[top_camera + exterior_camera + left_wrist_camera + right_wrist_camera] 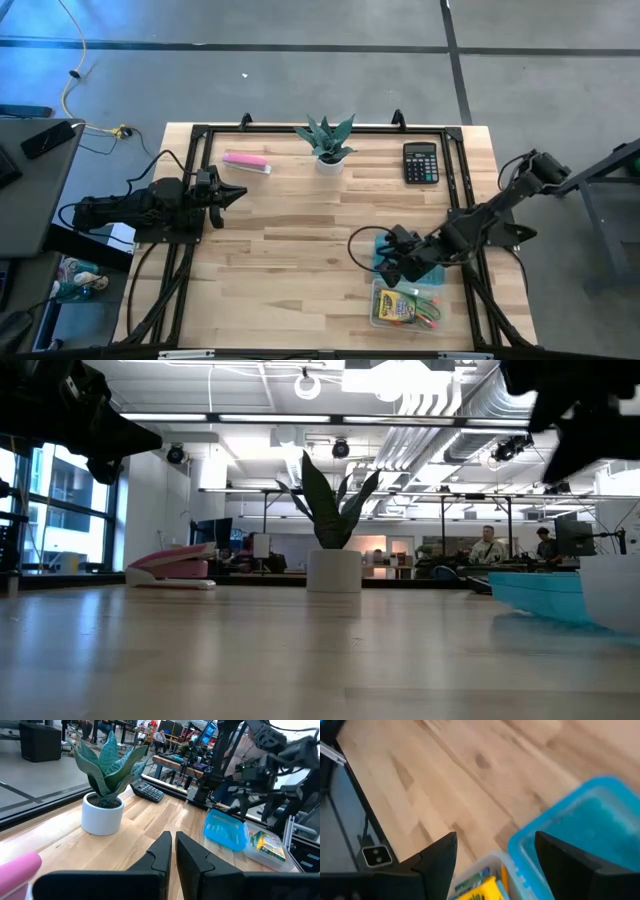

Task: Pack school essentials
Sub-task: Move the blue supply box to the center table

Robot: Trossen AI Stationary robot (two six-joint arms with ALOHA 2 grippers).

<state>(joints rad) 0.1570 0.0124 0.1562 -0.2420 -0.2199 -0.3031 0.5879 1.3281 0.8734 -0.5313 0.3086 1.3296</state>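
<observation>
High view: my right gripper [392, 262] hovers over the blue lid [381, 252], just beside the clear box [405, 305] of crayons and pens; my left gripper [238, 193] waits far off.
Low view: lid lies flat, thin.
Left wrist: my fingers [161, 851] are pressed together, empty.
Right wrist: my fingers [442, 851] spread wide, holding nothing; lid [590, 820] looks light, stiff, slick, so take its rim.

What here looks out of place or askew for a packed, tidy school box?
The blue lid is off, lying flat on the table against the clear box of supplies, so the box stands uncovered. The right claw hangs open over the lid; the left claw waits shut.
</observation>
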